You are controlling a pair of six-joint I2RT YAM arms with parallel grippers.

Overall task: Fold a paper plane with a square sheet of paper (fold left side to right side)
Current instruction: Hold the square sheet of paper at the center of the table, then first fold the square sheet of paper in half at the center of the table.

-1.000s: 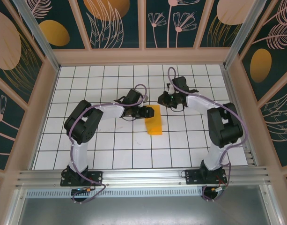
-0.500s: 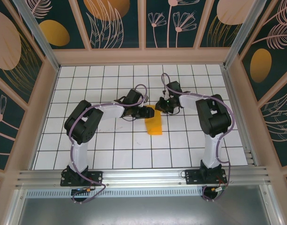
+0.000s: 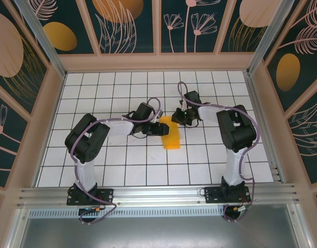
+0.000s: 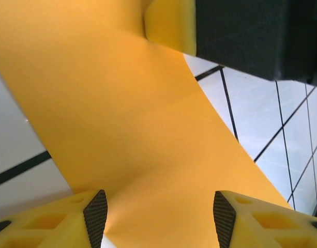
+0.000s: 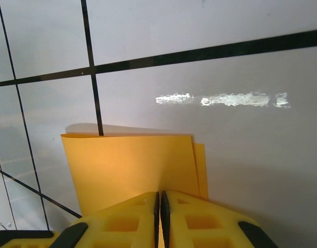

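Observation:
The square sheet of paper (image 3: 172, 137) lies on the white grid table (image 3: 122, 160) as an orange-yellow rectangle, doubled over; two layers show at its far edge (image 5: 132, 163). It is no pointed dart, so the paper plane is out of view. My right gripper (image 3: 177, 117) is at the sheet's upper end, its jaws (image 5: 160, 206) shut on the paper's edge. My left gripper (image 3: 161, 128) is at the sheet's left edge. It stands open (image 4: 159, 218), with the curved paper (image 4: 122, 113) spreading between and beyond its fingertips. The right gripper's yellow finger (image 4: 168, 23) sits at the paper's far end.
Wooden side walls (image 3: 42, 119) with leaf drawings enclose the table on three sides. An aluminium rail (image 3: 158, 195) runs along the near edge by the arm bases. Bare grid tiles lie in front of the paper (image 3: 168, 165).
The right gripper came down to the paper's upper edge and shut on it. The left gripper has stayed over the sheet's left edge.

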